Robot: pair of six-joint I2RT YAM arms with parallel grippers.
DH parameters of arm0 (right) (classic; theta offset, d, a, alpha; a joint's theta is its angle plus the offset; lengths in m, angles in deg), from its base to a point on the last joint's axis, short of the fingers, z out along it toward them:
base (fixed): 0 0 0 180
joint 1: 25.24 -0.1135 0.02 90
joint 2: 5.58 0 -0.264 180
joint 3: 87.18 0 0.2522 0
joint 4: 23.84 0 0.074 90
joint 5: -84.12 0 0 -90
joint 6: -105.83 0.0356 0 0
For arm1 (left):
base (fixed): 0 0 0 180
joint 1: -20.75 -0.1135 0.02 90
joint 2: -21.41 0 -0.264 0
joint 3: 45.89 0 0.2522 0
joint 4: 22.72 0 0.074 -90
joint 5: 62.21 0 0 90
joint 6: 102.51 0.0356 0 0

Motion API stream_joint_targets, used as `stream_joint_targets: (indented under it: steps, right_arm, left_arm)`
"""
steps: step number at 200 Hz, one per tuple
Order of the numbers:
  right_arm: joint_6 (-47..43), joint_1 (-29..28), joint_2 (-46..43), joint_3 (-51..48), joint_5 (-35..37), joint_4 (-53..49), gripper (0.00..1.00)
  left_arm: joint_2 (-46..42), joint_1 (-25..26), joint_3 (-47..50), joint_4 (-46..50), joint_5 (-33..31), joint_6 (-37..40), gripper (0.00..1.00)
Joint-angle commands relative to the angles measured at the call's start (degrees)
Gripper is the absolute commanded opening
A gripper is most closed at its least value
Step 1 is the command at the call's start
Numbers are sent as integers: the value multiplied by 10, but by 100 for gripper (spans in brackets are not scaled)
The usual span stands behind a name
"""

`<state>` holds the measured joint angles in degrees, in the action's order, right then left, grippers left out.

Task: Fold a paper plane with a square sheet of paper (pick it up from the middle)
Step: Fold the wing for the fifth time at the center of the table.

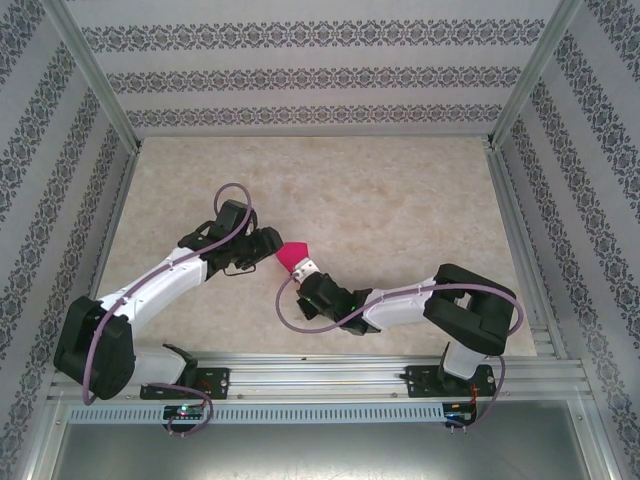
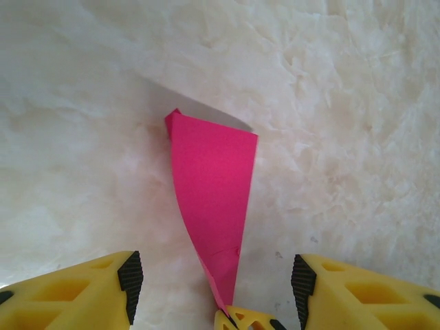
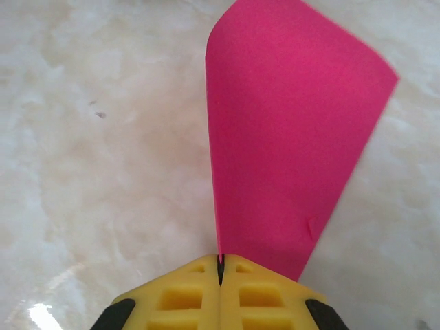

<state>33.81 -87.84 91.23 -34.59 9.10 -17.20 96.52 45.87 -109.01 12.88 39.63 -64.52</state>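
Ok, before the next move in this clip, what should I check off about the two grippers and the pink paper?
1. Right gripper shut on the folded pink paper: ok, pinched at its narrow end.
2. Left gripper open: ok, jaws stand wide apart.
3. Left fingers off the paper: ok, a gap shows on both sides.
4. Paper lifted off the table: cannot tell; its far end casts a shadow.
5. Folds finished as a dart: cannot tell; it reads as a broad wedge.

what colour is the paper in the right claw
Plain magenta-pink paper, clearest in the right wrist view.
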Motion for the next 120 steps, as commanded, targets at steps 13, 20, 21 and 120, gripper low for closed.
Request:
stream_joint_targets:
  steps: [13, 20, 21, 120]
  right_arm:
    - [54, 18, 9, -11, -86, 37, 0]
    - [61, 21, 8, -14, -90, 43, 0]
    - [62, 22, 8, -15, -90, 44, 0]
    - [192, 94, -21, -98, -195, 181, 0]
  left_arm:
    - [-6, 3, 3, 41, -20, 20, 62]
    - [-7, 3, 8, 37, -16, 18, 62]
    - [-7, 3, 8, 37, -16, 18, 62]
    - [3, 3, 29, 7, 13, 9, 62]
